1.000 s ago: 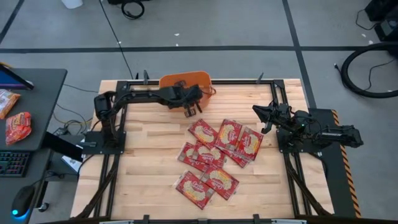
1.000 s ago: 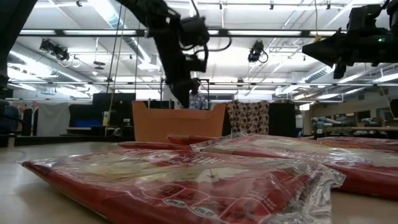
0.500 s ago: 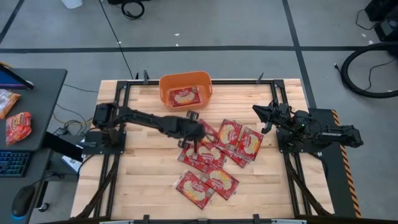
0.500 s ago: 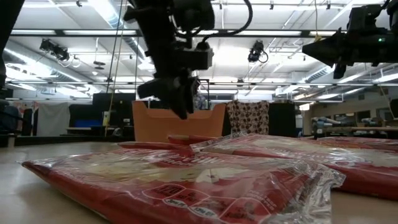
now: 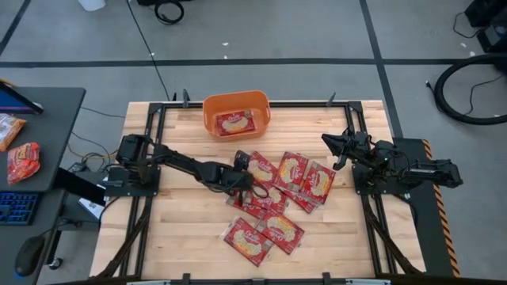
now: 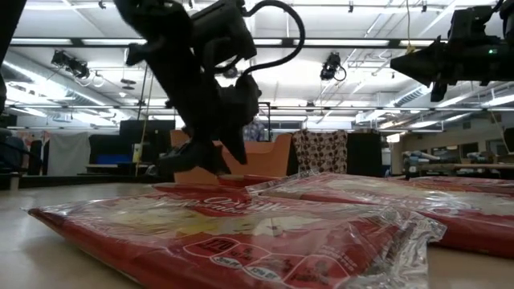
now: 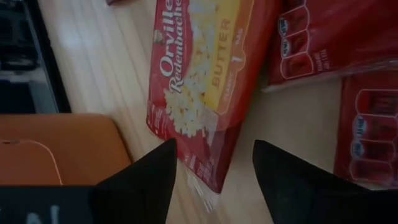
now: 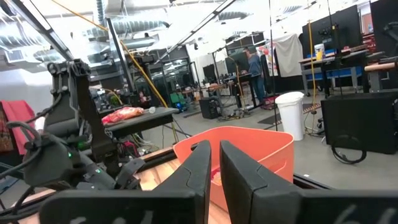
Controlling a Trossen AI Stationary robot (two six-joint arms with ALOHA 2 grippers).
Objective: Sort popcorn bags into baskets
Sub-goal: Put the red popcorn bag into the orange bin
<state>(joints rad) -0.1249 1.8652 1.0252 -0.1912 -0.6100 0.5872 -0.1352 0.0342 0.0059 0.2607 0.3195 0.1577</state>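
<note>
1. The left hand [image 5: 244, 180] is reaching down over the spread of popcorn bags in the middle of the table [image 5: 182, 214], with its fingers [image 7: 140, 180] spread apart and holding nothing. In the left wrist view they are straddling the near end of one bag [image 7: 202, 93], which is lying flat on the wood.
2. The risk I am seeing: the bags are lying overlapped, so the fingers may be closing on a neighbour's edge as well and dragging two along, or shoving the pile sideways.
3. The wrappers are looking slick and crinkly in the low view, so a pinch on just the clear sealed end could be slipping out on the way to the basket [image 5: 236, 115].
4. That basket is sitting at the far edge of the table, well apart from the pile, with one bag [image 5: 236, 123] already lying inside; a bag held by one end could be catching on the flared rim.
5. The targeted bag is lying with its long axis running away from the hand, printed face up, its short end pointing between the fingers.
6. The right hand [image 5: 329, 142] is waiting above the table's right side, near the rightmost bags, its fingers nearly shut on nothing.
</note>
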